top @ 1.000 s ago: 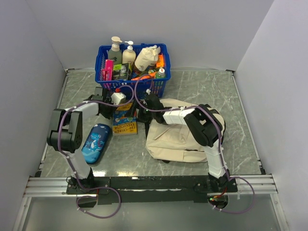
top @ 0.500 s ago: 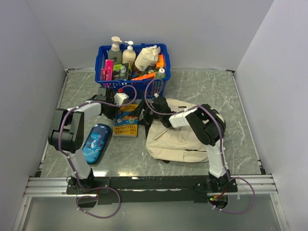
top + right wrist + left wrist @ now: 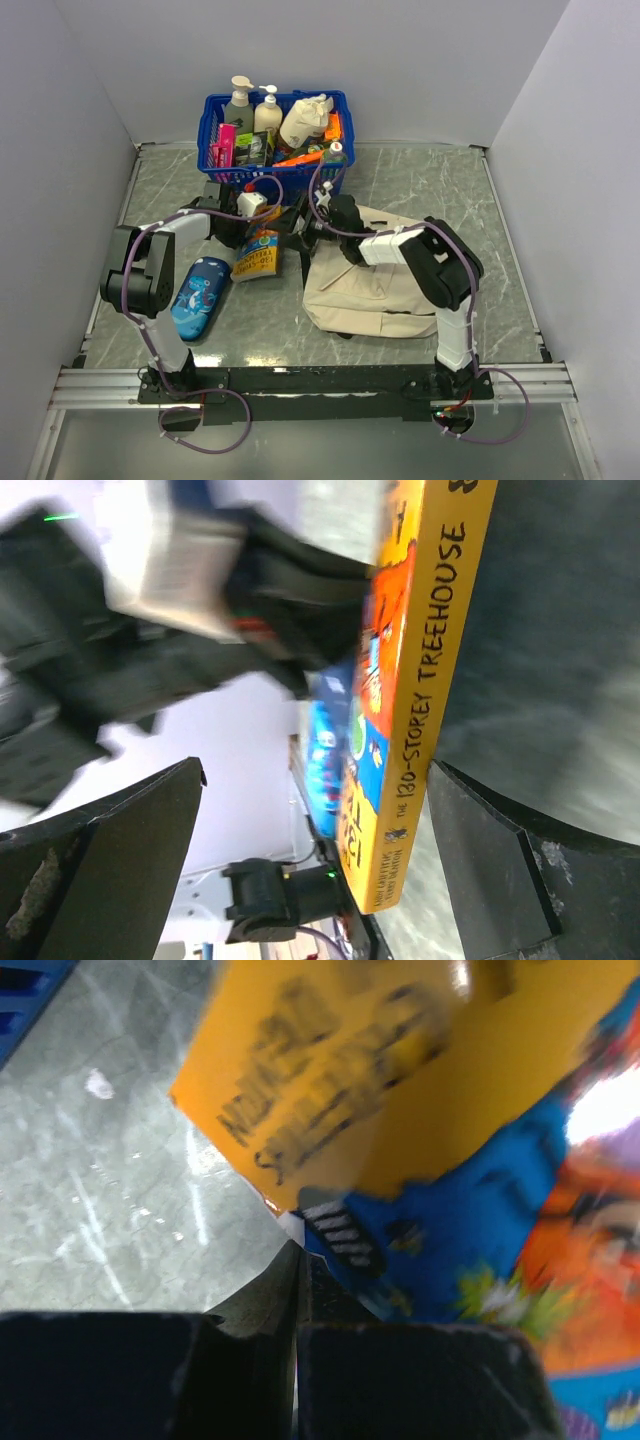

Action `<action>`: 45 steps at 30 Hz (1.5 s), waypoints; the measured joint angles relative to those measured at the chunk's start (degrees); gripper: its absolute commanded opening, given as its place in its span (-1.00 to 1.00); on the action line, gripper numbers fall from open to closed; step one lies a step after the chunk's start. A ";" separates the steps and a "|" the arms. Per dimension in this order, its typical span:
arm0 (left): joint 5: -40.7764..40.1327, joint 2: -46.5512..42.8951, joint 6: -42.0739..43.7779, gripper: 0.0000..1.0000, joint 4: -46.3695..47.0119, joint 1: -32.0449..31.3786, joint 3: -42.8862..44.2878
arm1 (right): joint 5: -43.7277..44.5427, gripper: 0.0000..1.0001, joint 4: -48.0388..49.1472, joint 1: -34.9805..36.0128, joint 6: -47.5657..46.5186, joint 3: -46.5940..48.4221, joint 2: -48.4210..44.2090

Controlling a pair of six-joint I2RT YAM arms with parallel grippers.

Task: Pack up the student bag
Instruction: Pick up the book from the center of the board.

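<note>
The widest open stretch of the grey marbled table (image 3: 500,230) runs from 1 to 4 o'clock, between the large beige fabric backpack (image 3: 375,285) and the right wall. The far-left corner, at 10 to 11 o'clock, is also bare. At 12 o'clock the blue plastic basket (image 3: 209,135), heaped with bottles, blocks the far edge.

Just in front of it the yellow-and-blue paperback book (image 3: 258,258) stands tilted. The left gripper (image 3: 248,222) sits closed beside it, and the spread fingers of the right gripper (image 3: 295,228) flank its spine, so that spot is crowded.

The blue shark-print pencil case (image 3: 200,297) lies at 8 o'clock, leaving a narrow lane along the left wall. A bare strip at 6 o'clock separates the backpack from the arm bases.
</note>
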 measured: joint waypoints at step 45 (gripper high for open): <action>8.90 -10.51 -6.86 -0.94 -13.29 -1.44 8.11 | 6.32 -1.00 -33.27 -3.04 -23.41 3.50 -16.74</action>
